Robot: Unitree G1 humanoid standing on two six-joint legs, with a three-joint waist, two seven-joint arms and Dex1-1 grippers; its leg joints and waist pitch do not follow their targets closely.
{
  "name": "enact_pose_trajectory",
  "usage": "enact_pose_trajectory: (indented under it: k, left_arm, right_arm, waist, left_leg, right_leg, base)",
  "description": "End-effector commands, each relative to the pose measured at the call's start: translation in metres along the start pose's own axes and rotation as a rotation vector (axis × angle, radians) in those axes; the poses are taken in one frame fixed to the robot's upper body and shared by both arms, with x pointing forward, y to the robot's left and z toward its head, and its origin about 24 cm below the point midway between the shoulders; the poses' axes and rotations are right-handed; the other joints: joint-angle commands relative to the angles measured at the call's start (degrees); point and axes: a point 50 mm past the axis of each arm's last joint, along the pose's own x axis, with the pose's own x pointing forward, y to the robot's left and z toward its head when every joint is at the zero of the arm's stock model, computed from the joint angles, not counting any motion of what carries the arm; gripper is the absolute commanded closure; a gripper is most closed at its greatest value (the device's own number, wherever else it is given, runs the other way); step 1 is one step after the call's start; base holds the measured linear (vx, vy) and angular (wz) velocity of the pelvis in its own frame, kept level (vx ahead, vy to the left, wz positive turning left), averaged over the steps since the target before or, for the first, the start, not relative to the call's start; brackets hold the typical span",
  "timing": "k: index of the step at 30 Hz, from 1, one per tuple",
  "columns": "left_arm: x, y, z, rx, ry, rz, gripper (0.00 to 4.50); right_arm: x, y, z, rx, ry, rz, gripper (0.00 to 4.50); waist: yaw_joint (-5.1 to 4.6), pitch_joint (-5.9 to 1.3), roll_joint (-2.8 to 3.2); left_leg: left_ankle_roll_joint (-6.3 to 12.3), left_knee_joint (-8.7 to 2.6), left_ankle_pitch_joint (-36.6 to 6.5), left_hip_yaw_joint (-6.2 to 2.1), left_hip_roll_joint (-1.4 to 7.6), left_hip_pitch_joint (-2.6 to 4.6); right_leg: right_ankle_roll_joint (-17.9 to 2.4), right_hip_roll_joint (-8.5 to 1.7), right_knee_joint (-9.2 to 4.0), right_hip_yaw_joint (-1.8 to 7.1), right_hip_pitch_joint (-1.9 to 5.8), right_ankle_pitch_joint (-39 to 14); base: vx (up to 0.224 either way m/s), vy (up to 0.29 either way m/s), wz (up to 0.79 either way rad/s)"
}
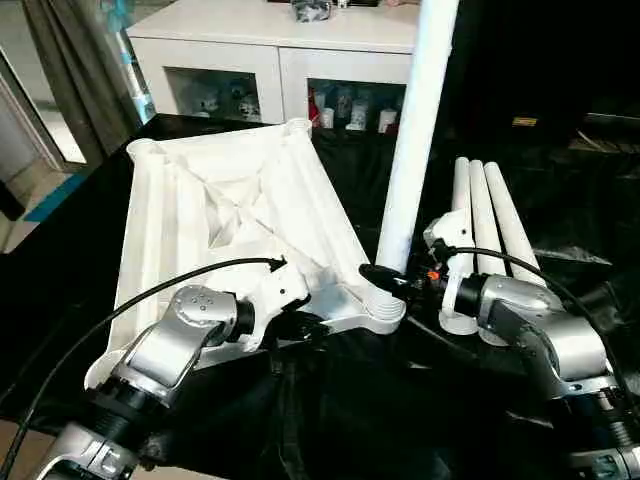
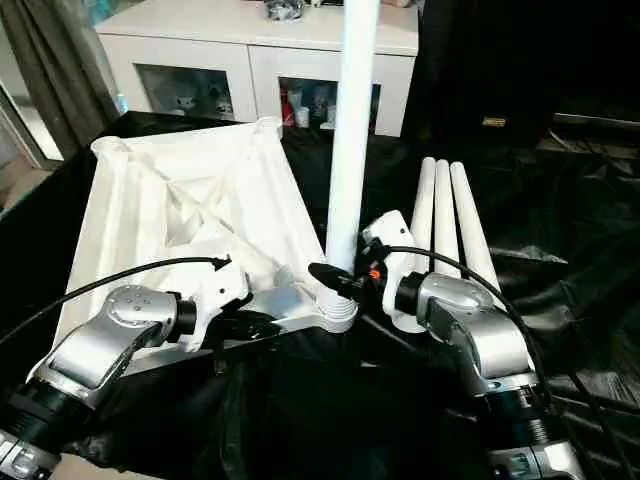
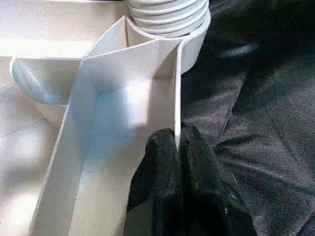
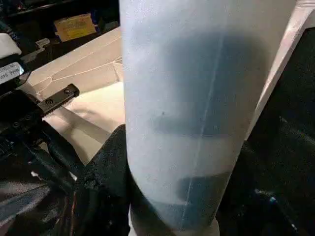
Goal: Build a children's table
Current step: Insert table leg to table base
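The top (image 1: 230, 215) lies inverted on the black table (image 1: 380, 420). One leg (image 1: 415, 140) stands in its near corner socket, clasped by the right gripper (image 1: 385, 278). The left gripper (image 3: 177, 147) pinches the top's rim beside that socket. Three legs (image 1: 485, 230) lie just right of the top, unfitted.

The upright leg (image 1: 415, 130) runs off the top edge, and the cabinet (image 1: 280, 45) shelf items are too small to tell

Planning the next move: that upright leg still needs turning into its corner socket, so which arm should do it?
The right. Its end effector already grips the upright leg just above the threaded socket. The left end effector is shut on the tabletop's rim, steadying it.
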Motion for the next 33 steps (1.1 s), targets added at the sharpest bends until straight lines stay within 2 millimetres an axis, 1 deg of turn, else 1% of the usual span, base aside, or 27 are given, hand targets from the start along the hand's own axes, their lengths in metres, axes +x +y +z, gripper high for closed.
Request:
enact_pose_trajectory:
  k: [1, 3, 8, 13, 15, 17, 18, 19, 20, 21, 22, 23, 24, 25, 26, 27, 32, 33]
  left_arm:
    - [-0.003, 0.001, 0.009, -0.007, -0.092, 0.014, 4.5]
    - [-0.003, 0.001, 0.009, -0.007, -0.092, 0.014, 4.5]
    - [-0.003, 0.001, 0.009, -0.007, -0.092, 0.014, 4.5]
    - [-0.005, 0.0, 0.004, -0.012, -0.086, 0.009, 4.5]
    - [-0.005, 0.0, 0.003, -0.016, -0.084, 0.008, 3.95]
    - [-0.005, 0.0, 0.002, -0.022, -0.074, 0.006, 3.91]
    - [-0.005, -0.001, 0.002, -0.021, -0.071, 0.005, 3.8]
    - [-0.005, -0.001, 0.002, -0.021, -0.071, 0.005, 3.8]
    - [-0.005, 0.0, 0.0, -0.018, -0.051, 0.002, 3.73]
    - [-0.006, 0.0, -0.001, -0.014, -0.037, 0.001, 3.73]
    - [-0.006, 0.0, -0.002, -0.013, -0.031, 0.0, 3.69]
    - [-0.006, 0.001, -0.003, -0.012, -0.019, 0.001, 3.69]
    - [-0.006, 0.001, -0.004, -0.013, -0.016, 0.002, 3.69]
    - [-0.006, 0.002, -0.004, -0.015, -0.012, 0.004, 3.69]
    - [-0.006, 0.002, -0.005, -0.016, -0.011, 0.006, 3.69]
    - [-0.007, 0.003, -0.006, -0.015, 0.0, 0.007, 3.69]
    - [-0.007, 0.006, -0.007, -0.009, 0.026, 0.017, 3.69]
    - [-0.007, 0.008, -0.007, -0.011, 0.026, 0.024, 3.69]
  right_arm:
    - [0.003, 0.0, -0.011, 0.018, 0.06, 0.0, 2.62]
    - [0.003, 0.0, -0.011, 0.018, 0.06, 0.0, 2.62]
    - [0.003, 0.0, -0.011, 0.018, 0.06, 0.0, 2.62]
    - [0.003, 0.001, -0.012, 0.019, 0.058, 0.002, 2.62]
    - [0.004, 0.001, -0.012, 0.019, 0.059, 0.002, 2.62]
    - [0.004, 0.001, -0.012, 0.019, 0.058, 0.001, 2.62]
    - [0.004, 0.001, -0.012, 0.017, 0.059, -0.001, 2.62]
    - [0.004, 0.001, -0.012, 0.017, 0.059, -0.001, 2.62]
    - [0.004, 0.001, -0.013, 0.015, 0.061, -0.001, 2.62]
    - [0.004, 0.001, -0.013, 0.014, 0.061, -0.001, 2.62]
    - [0.004, 0.001, -0.013, 0.014, 0.061, -0.001, 2.62]
    - [0.004, 0.002, -0.013, 0.015, 0.061, -0.002, 2.62]
    - [0.004, 0.002, -0.013, 0.015, 0.061, -0.003, 2.62]
    - [0.004, 0.002, -0.013, 0.016, 0.06, -0.003, 2.62]
    - [0.004, 0.002, -0.013, 0.016, 0.06, -0.004, 2.62]
    - [0.003, 0.002, -0.013, 0.016, 0.059, -0.005, 2.62]
    - [0.001, 0.003, -0.014, 0.019, 0.058, -0.012, 2.62]
    - [0.001, 0.003, -0.015, 0.02, 0.057, -0.013, 2.62]
  waist:
    - [0.35, -3.33, -0.84]
    - [0.32, -3.29, -0.78]
    - [0.3, -3.33, -0.76]
    - [0.29, -3.29, -0.78]
    - [0.27, -3.32, -0.82]
    - [0.28, -3.33, -0.67]
    - [0.35, -3.33, -0.51]
    - [0.32, -3.28, -0.56]
    - [0.32, -3.24, -0.33]
    - [0.26, -3.25, -0.55]
    - [0.28, -3.27, -0.37]
    - [0.23, -3.27, -0.48]
    - [0.26, -3.3, -0.15]
    - [0.22, -3.27, -0.07]
    - [0.22, -3.32, -0.22]
    - [0.23, -3.3, -0.24]
    - [0.26, -3.23, -0.24]
    - [0.3, -3.22, -0.22]
  left_leg:
    - [2.63, -4.42, -8.2, -1.08, 3.32, 1.04]
    - [2.42, -4.5, -8.5, -1.09, 3.37, 1.08]
    - [2.35, -4.5, -8.4, -1.07, 3.37, 1.12]
    - [2.4, -4.53, -8.5, -1.08, 3.36, 1.06]
    - [2.61, -4.49, -8.1, -1.05, 3.31, 1.03]
    - [2.58, -4.49, -8.1, -1.03, 3.34, 1.1]
    - [2.31, -4.54, -8.6, -1.03, 3.41, 1.24]
    - [2.18, -4.59, -8.9, -1.03, 3.42, 1.21]
    - [1.72, -4.72, -9.8, -1.1, 3.41, 1.2]
    - [1.49, -4.77, -10.1, -1.13, 3.43, 1.2]
    - [1.41, -4.76, -10.1, -1.14, 3.4, 1.24]
    - [1.33, -4.76, -10.1, -1.13, 3.39, 1.21]
    - [1.22, -4.75, -10.1, -1.18, 3.38, 1.23]
    - [1.1, -4.76, -10.2, -1.17, 3.37, 1.24]
    - [1.05, -4.73, -10.1, -1.15, 3.37, 1.25]
    - [1.05, -4.75, -10.1, -1.15, 3.34, 1.21]
    - [0.8, -4.85, -10.9, -1.14, 3.4, 1.31]
    - [0.5, -4.9, -11.5, -1.16, 3.43, 1.36]
  right_leg:
    - [-16.3, -2.97, -4.12, 1.39, 1.61, -1.0]
    - [-16.2, -2.92, -4.15, 1.39, 1.57, -1.7]
    - [-16.3, -2.89, -4.12, 1.4, 1.52, -1.1]
    - [-16.2, -2.92, -4.17, 1.4, 1.54, -1.4]
    - [-16.1, -2.91, -4.15, 1.43, 1.57, -1.1]
    - [-16.3, -2.93, -4.16, 1.4, 1.5, -1.3]
    - [-16.5, -2.86, -4.18, 1.37, 1.37, -1.5]
    - [-16.5, -2.8, -4.18, 1.36, 1.36, -1.6]
    - [-16.4, -2.8, -4.22, 1.34, 1.39, -2.1]
    - [-16.2, -2.77, -4.21, 1.37, 1.44, -2.0]
    - [-16.1, -2.8, -4.2, 1.38, 1.43, -2.0]
    - [-16.0, -2.8, -4.23, 1.4, 1.45, -1.7]
    - [-16.0, -2.82, -4.15, 1.4, 1.45, -1.5]
    - [-16.0, -2.79, -4.18, 1.41, 1.44, -1.1]
    - [-16.1, -2.79, -4.18, 1.42, 1.49, -0.6]
    - [-16.1, -2.77, -4.16, 1.4, 1.51, -0.4]
    - [-16.0, -2.8, -4.29, 1.44, 1.44, -1.4]
    - [-16.0, -2.86, -4.33, 1.45, 1.41, -2.0]
  base:
    - [0.0, 0.0, 0.0]
    - [0.0, 0.0, 0.0]
    - [0.0, 0.0, 0.0]
    - [0.0, 0.0, 0.0]
    - [0.0, 0.0, 0.0]
    - [0.0, 0.0, 0.0]
    - [0.0, 0.0, 0.0]
    - [0.0, 0.0, 0.0]
    - [0.0, 0.0, 0.0]
    - [0.0, 0.0, 0.0]
    - [0.0, 0.0, 0.0]
    - [0.0, 0.0, 0.0]
    - [0.0, 0.0, 0.0]
    - [0.0, 0.0, 0.0]
    - [0.0, 0.0, 0.0]
    - [0.0, 0.0, 0.0]
    - [0.0, 0.0, 0.0]
    - [0.0, 0.0, 0.0]
